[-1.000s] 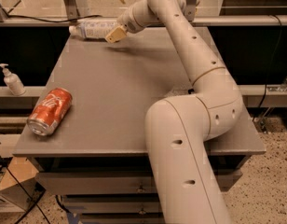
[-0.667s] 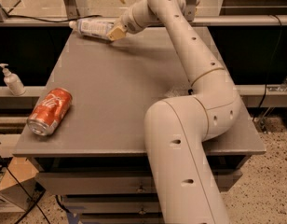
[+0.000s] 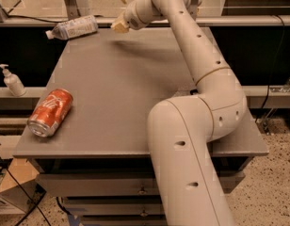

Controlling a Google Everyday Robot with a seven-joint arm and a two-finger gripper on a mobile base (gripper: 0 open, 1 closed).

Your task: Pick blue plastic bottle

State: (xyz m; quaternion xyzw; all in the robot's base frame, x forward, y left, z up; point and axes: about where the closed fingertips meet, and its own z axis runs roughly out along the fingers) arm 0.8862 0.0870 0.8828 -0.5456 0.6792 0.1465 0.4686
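You see the blue plastic bottle (image 3: 72, 28) lying on its side at the far left corner of the desk (image 3: 135, 88). The tool (image 3: 120, 25) hovers over the desk's far edge, apart from the bottle. Whether it is released or clenched, you cannot tell. A red can (image 3: 50, 112) lies near the desk's front left corner.

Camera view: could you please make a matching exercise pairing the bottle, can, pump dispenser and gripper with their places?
1 blue plastic bottle
2 red soda can
3 white pump dispenser
4 gripper

A upright, left of the table
B over the table's far edge, mid-width
C lying at the far left corner
D lying near the front left edge

Pairs: 1-C, 2-D, 3-A, 4-B.
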